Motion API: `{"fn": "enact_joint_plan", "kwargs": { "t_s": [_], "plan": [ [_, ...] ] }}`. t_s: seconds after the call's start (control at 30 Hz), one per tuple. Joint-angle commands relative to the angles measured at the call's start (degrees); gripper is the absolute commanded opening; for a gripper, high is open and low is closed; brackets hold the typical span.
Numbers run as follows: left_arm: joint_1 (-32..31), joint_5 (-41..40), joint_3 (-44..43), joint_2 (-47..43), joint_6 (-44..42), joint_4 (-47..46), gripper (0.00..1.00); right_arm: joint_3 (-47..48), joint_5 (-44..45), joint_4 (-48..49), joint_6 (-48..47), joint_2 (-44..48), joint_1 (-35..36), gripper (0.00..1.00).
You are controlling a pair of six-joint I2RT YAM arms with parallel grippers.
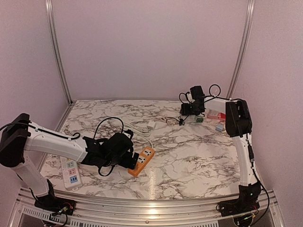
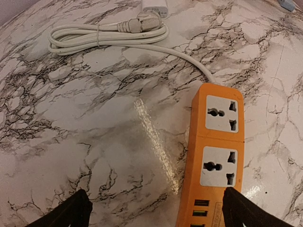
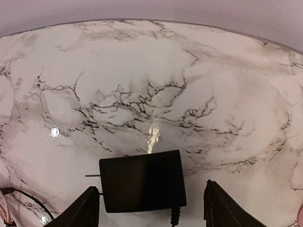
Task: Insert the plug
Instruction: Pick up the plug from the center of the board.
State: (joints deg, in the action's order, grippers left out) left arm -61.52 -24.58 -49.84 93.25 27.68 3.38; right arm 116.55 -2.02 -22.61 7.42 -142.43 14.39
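From above, your left gripper (image 1: pixel 128 156) sits low at the orange power strip (image 1: pixel 143 161), and your right gripper (image 1: pixel 191 111) is at the far right of the marble table (image 1: pixel 189 156). In the left wrist view, the jaws are spread wide and empty, with the strip lying just inside the right finger. In the right wrist view, the jaws are parted and straddle the black power adapter (image 3: pixel 142 187) without clamping it.

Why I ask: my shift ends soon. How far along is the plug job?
Done: nothing yet; both sockets on the orange power strip are empty. In hand: the right gripper straddles the black plug lying on the table, not clamped; the left gripper hangs open over the strip. Left: grip, carry, insert.
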Motion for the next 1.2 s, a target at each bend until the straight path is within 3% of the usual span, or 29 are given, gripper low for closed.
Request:
{"fn": "enact_joint_plan", "kwargs": {
  "t_s": [0.0,0.57,0.77,1.17],
  "plan": [
    [-0.09,-1.10,0.53,-1.24,0.28,1.37,0.99,0.40,-0.13,4.04,-1.07,-0.19,0.46,0.66],
    [-0.09,-0.92,0.19,-0.91,0.34,1.37,0.99,-1.02,-3.44,5.67,-3.47,-1.09,0.46,0.50],
    [-0.09,-0.91,-0.03,-0.72,0.20,1.37,0.99,-1.57,-4.43,5.63,-3.76,-0.02,0.50,0.32],
    [-0.09,-1.29,-1.06,-0.76,0.31,0.98,0.99,-10.65,-3.75,9.66,-4.91,11.30,2.85,0.30]
  ]
}}
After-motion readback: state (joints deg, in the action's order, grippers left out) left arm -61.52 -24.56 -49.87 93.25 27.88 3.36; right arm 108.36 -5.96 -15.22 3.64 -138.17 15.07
